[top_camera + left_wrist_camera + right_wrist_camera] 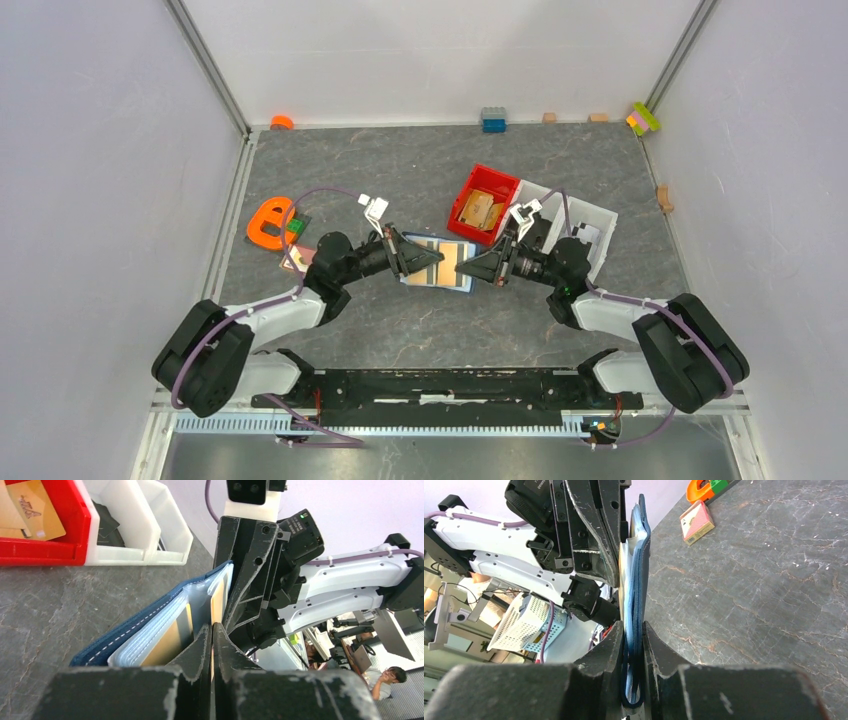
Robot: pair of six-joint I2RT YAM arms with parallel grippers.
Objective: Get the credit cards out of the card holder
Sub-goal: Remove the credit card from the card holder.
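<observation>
Mid-table, the open holder [445,278] is clamped at its 3 o'clock edge by the right gripper [466,270], while the left gripper [435,258], reaching from 9 o'clock, pinches a tan card [216,602] in its pocket.

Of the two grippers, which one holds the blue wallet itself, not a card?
The right gripper: it clamps the edge of the navy card holder. The left gripper instead pinches a tan credit card sticking out of a pocket.

Bright, even light from above lays soft shadows on the worktop [420,320] (wrist views soften along their lower edge).
</observation>
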